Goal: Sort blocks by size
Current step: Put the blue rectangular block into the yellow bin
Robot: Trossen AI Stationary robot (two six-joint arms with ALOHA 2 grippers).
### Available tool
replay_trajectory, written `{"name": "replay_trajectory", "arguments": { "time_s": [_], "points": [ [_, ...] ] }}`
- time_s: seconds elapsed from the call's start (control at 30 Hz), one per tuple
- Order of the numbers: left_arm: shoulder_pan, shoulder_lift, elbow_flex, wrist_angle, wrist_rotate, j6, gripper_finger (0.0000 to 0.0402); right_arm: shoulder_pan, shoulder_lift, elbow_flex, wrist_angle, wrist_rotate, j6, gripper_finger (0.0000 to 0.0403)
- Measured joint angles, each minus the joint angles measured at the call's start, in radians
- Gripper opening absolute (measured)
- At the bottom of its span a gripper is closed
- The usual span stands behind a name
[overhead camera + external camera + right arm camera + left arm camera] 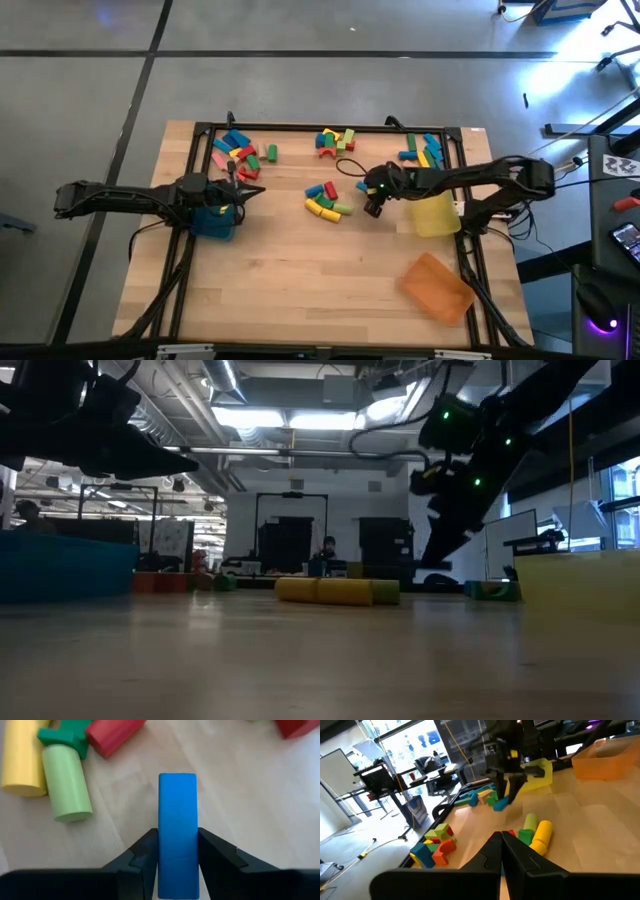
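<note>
Blocks lie in several loose heaps on the wooden table (pixel 330 290), and you work from the broad layout down to the one piece in hand. At the table's far side sit three scatters: one far left (pixel 240 152), one far centre (pixel 335 140), one far right (pixel 422 150); a fourth heap (pixel 328 200) lies mid-table. Trays come next: a teal tray (pixel 212 222) under the left arm, a yellow tray (pixel 435 215) by the right arm, an orange tray (pixel 437 287) near the right front corner. Your left gripper (pixel 501 851) waits over the teal tray with its fingers pressed together and nothing in them. Your right gripper (pixel 177 857) is just right of the mid-table heap, fingers pinched against the two long sides of a blue bar (pixel 177 830), which stands out past the fingertips. Whether the bar is clear of the wood I cannot tell, so lift straight up before you swing. It looks like one of the longer pieces, so judge its size class first and pick the tray to match. Keep it away from the green cylinder (pixel 66 782) and the red block (pixel 112 737) lying close by, or you will drag them. Carry it level, lower it into the tray, then release.
</note>
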Motion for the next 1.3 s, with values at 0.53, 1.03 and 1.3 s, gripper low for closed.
{"name": "replay_trajectory", "arguments": {
  "time_s": [0.53,1.03,1.3],
  "points": [
    [0.000,0.004,0.000,0.026,0.000,0.035,0.0000,0.001,-0.419,0.002,-0.445,0.082,0.192,0.0119],
    [0.000,0.008,0.000,0.029,0.000,0.036,0.0000,0.001,-0.518,-0.037,-0.926,0.077,0.606,0.0121],
    [0.000,0.008,0.000,0.029,0.000,0.009,0.0000,0.001,-0.517,-0.122,-0.862,0.071,0.659,0.0135]
  ]
}}
